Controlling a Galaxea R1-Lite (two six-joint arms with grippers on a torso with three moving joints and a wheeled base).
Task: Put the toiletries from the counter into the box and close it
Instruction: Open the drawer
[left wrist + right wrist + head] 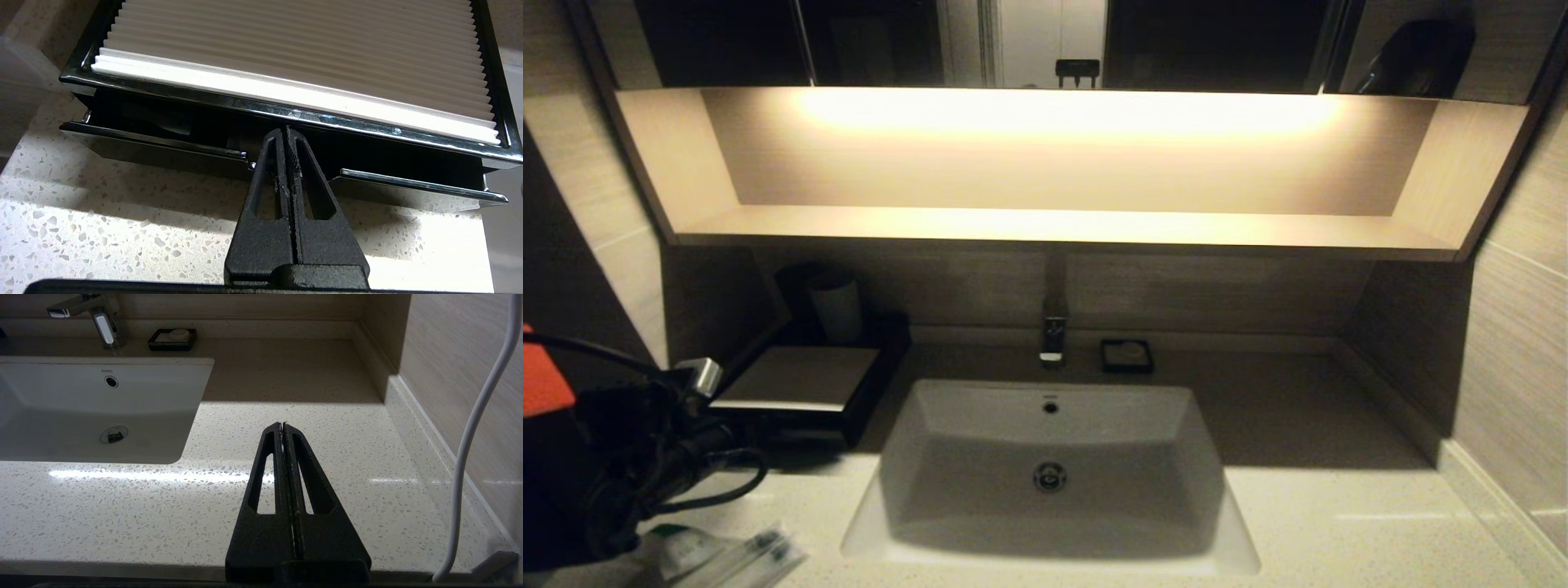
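The box is low and black with a pale top panel, and it stands on the counter left of the sink. Its shallow drawer sticks out a little, leaving a dark gap under the chrome rim. My left gripper is shut, its tips resting in the notch at the middle of the drawer front, just below the rim. Nothing shows between its fingers. The toiletries, clear-wrapped packets, lie on the counter at the near left beside my left arm. My right gripper hangs shut and empty over bare counter right of the sink.
A white sink basin with a chrome faucet fills the middle. A small black dish sits behind it, and a pale cup stands behind the box. A wall and a white cable bound the right side.
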